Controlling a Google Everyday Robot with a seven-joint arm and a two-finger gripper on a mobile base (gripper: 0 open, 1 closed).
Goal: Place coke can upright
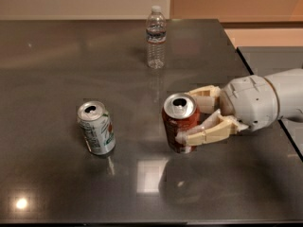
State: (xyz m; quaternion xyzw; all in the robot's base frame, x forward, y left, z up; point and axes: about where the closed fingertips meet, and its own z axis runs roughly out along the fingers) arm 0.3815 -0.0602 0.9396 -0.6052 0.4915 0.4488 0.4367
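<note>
Desk [57, 56]: dark, glossy.
Coke can [176, 125]: red aluminium cylinder, silver top.
Gripper [189, 116]: right side; your beige fingers [208, 131] clasp that cylinder.

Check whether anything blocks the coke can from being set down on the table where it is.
Nothing visible does. The gripper grips the coke can upright over bare table; the silver-and-green can and the water bottle stand well apart from it.

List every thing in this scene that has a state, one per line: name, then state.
coke can: upright, top opened, held by the gripper.
gripper: reaching in from the right, shut on the coke can.
silver-and-green can: upright, opened, standing free.
water bottle: upright, cap on, standing free.
</note>
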